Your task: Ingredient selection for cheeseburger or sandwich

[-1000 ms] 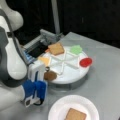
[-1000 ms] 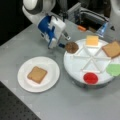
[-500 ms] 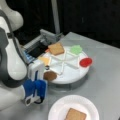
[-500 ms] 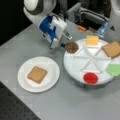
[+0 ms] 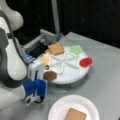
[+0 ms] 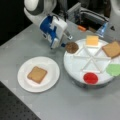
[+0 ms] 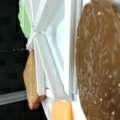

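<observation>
Nothing has visibly shifted: gripper (image 6: 65, 42) still poised at the patty (image 6: 72, 47) in the divided tray (image 6: 75, 67) (finger state indiscernible), one bread slice (image 6: 37, 74) on plate (image 6: 25, 83).

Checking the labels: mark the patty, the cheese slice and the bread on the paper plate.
patty (image 6: 72, 47): a front view, centre of its round top.
cheese slice (image 6: 92, 40): a front view, middle of the yellow square.
bread slice (image 6: 37, 74) on the paper plate (image 6: 51, 65): a front view, slice's centre.

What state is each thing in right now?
Claw: at the patty, grip unclear.
Patty: in its tray slot.
Cheese: in its slot.
Tray bread: in its slot.
Plate bread: flat on the plate.
</observation>
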Robot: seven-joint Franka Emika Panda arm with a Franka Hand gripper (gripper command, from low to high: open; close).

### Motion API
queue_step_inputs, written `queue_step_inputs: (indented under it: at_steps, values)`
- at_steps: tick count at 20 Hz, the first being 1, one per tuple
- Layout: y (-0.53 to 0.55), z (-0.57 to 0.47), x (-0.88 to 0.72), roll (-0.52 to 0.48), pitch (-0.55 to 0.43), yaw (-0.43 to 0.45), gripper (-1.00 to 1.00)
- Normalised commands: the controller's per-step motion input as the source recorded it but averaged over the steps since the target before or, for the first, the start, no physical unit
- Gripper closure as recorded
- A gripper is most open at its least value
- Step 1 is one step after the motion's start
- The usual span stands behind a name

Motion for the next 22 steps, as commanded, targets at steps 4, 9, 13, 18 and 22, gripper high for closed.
queue_step_inputs:
  at_steps: [4, 9, 13, 18, 22]
  values:
    - [0.01, -0.04, -0.04, 0.139, -0.056, -0.052, -1.00]
    - [-0.01, -0.02, -0.05, 0.126, -0.055, -0.046, 1.00]
    - [0.00, -0.02, -0.06, 0.119, -0.058, -0.047, 1.00]
    - [0.02, -0.01, -0.04, 0.116, -0.059, -0.050, 1.00]
    - [0.04, -0.01, -0.01, 0.112, -0.058, -0.051, 1.00]
